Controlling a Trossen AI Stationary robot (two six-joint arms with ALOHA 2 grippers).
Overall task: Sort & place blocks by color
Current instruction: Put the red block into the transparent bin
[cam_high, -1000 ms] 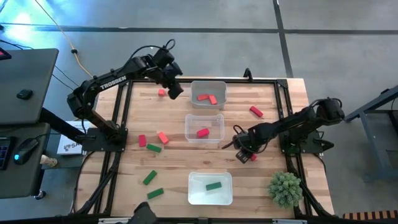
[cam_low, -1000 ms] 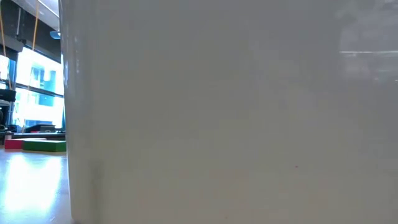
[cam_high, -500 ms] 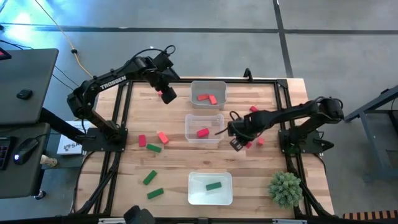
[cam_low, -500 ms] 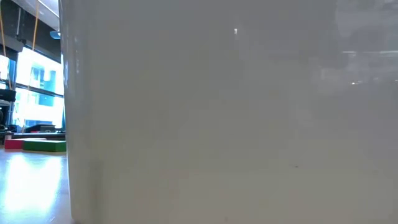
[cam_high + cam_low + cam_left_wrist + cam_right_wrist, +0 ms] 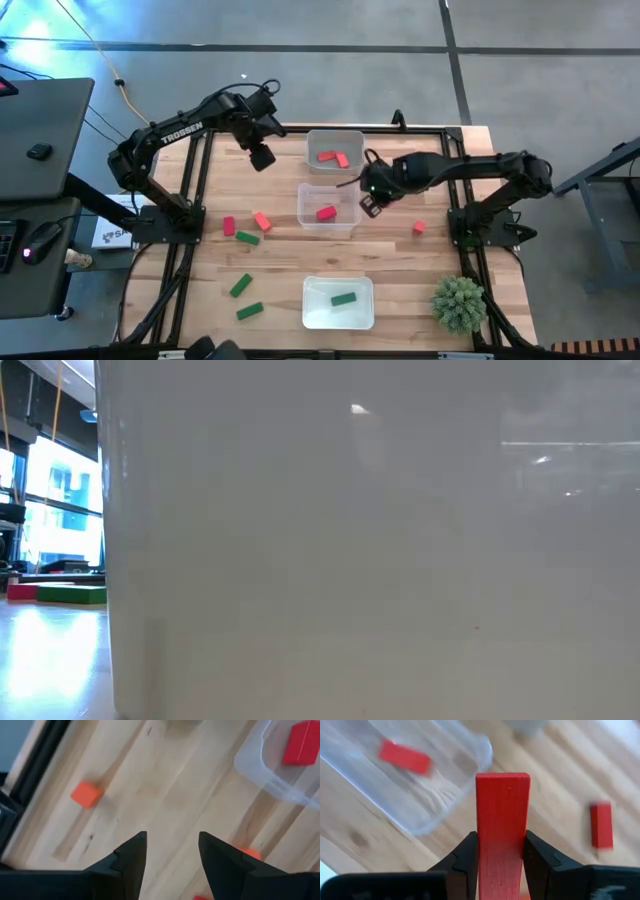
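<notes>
My right gripper (image 5: pixel 369 203) hangs beside the right edge of the middle clear tray (image 5: pixel 305 222), shut on a deep red bar (image 5: pixel 502 815). That tray holds one red block (image 5: pixel 326 212). The far tray (image 5: pixel 312 166) holds two orange-red blocks, and the near tray (image 5: pixel 312 318) holds a green one. My left gripper (image 5: pixel 260 156) is open over bare wood at the far left, with an orange cube (image 5: pixel 86 794) lying a little way from its fingers. Loose red, orange and green blocks (image 5: pixel 247 238) lie at the table's left, and two red blocks (image 5: pixel 418 227) at the right. My right gripper pinches the red bar between its two fingers, on the bar's two opposite long sides (image 5: pixel 481 851). The fingers point steeply down and lie along the bar, whose free end (image 5: pixel 502 780) sticks out past the fingertips. The bar is lifted clear of the table.
A spiky green plant ball (image 5: pixel 458 302) stands at the near right corner. In the low view a white tray wall (image 5: pixel 360 560) fills almost the whole picture, with a red and a green block (image 5: pixel 60 594) showing at its left. Bare wood lies between the trays and the right edge.
My right gripper has risen from the table's near right with the red bar and gone toward the far edge and a little left, up to the middle tray's right side. My left gripper has tipped further down and shifted slightly toward the table's left.
</notes>
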